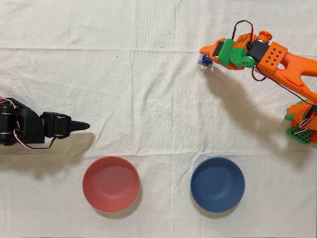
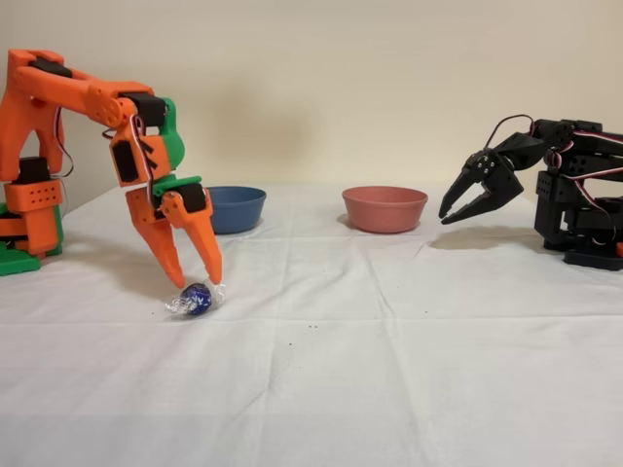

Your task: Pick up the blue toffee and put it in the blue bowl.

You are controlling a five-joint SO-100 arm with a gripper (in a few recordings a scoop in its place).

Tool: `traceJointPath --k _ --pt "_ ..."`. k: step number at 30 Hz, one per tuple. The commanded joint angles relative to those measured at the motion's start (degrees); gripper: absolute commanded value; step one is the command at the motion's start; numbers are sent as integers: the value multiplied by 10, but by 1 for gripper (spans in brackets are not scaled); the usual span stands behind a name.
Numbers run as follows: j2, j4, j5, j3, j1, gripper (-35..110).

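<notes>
Two bowls sit on the cloth-covered desk (image 2: 409,370), and I have my orange arm's hand (image 2: 195,277) lowered with its fingers pointing down at the blue toffee (image 2: 197,298). From the fixed view, the two orange fingers (image 2: 159,248) are spread a little apart, so the hand is open, and their tips straddle the top of the sweet; the near tip looks to be touching the silvery wrapper, though I can't tell whether the other touches it. The toffee lies on the cloth directly under the hand, not lifted. In the overhead view the hand (image 1: 208,53) sits at the upper right, with the toffee (image 1: 206,60) just beside its tip. The blue bowl (image 1: 217,184) is well apart from the hand, straight down the picture from it, and the pinkish-red bowl (image 1: 110,183) lies further off to the left of that. In the fixed view the blue bowl (image 2: 237,208) stands just behind the hand, and the red one (image 2: 384,208) to its right. The black arm (image 2: 545,190) stands idle.
</notes>
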Motion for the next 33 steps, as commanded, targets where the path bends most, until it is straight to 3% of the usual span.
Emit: traceJointPath --k 1,33 --pt "70 4 -2 6 -1 32" --pt "-37 -38 -18 -43 -18 27"
